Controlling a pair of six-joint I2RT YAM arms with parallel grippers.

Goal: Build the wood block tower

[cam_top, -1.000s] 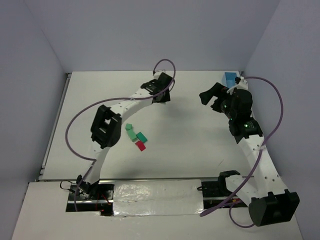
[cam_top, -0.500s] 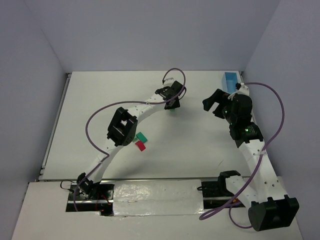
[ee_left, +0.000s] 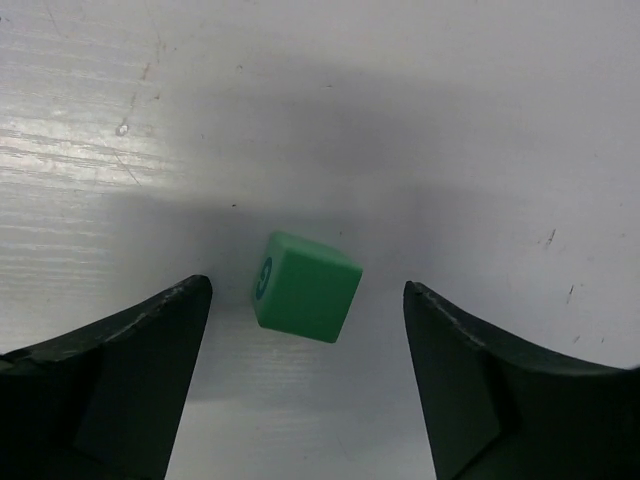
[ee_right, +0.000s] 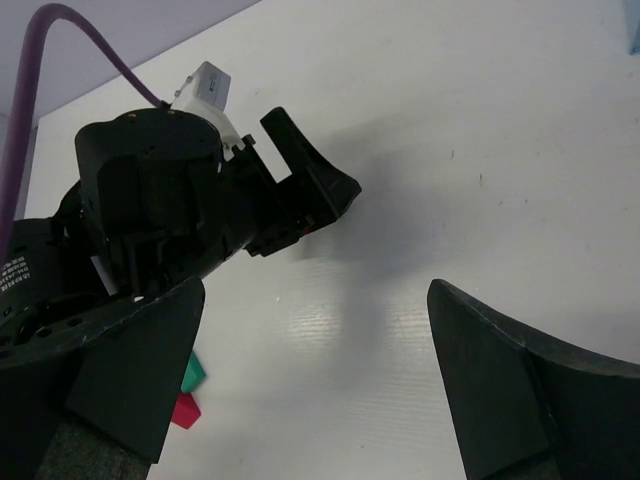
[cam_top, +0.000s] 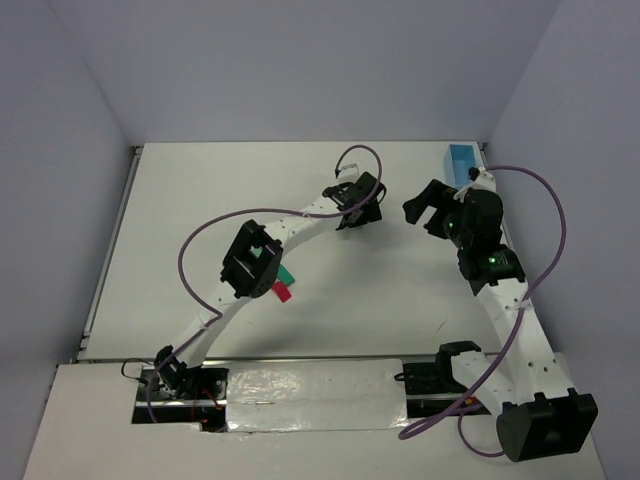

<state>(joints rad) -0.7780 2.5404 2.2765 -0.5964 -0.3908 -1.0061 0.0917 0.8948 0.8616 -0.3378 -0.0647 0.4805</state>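
From above, shows a green block (cam_top: 286, 273) just beside the red wedge (cam_top: 281, 292), near the left arm. At the left wrist, shows the left gripper (ee_left: 307, 285) spread wide around a second green block (ee_left: 305, 288), touching neither finger. At the right wrist, shows the right gripper (ee_right: 315, 290) gaping, holding nothing.

Light blue tray (cam_top: 461, 160) on table's (cam_top: 200, 200) far-right corner.

The green block (ee_left: 305, 285) bears a blue mark (ee_left: 264, 277), too blurred to read.
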